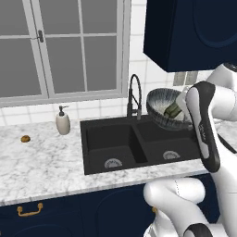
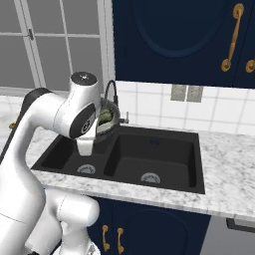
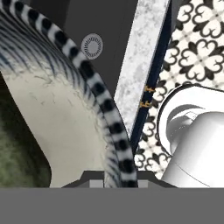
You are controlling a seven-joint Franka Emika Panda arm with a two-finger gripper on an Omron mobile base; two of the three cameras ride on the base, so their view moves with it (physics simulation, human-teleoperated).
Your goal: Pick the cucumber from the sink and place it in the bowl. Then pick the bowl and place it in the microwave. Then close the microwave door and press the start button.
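One base camera, the left, shows the bowl lifted above the sink, tilted, cucumber lying slantwise inside. Hand view shows the gripper pinching the bowl's striped rim.

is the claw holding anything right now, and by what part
Yes: the claw holds the bowl by its rim, lifted above the sink, with the cucumber lying inside the bowl.

grey window, navy cabinets, marble counter
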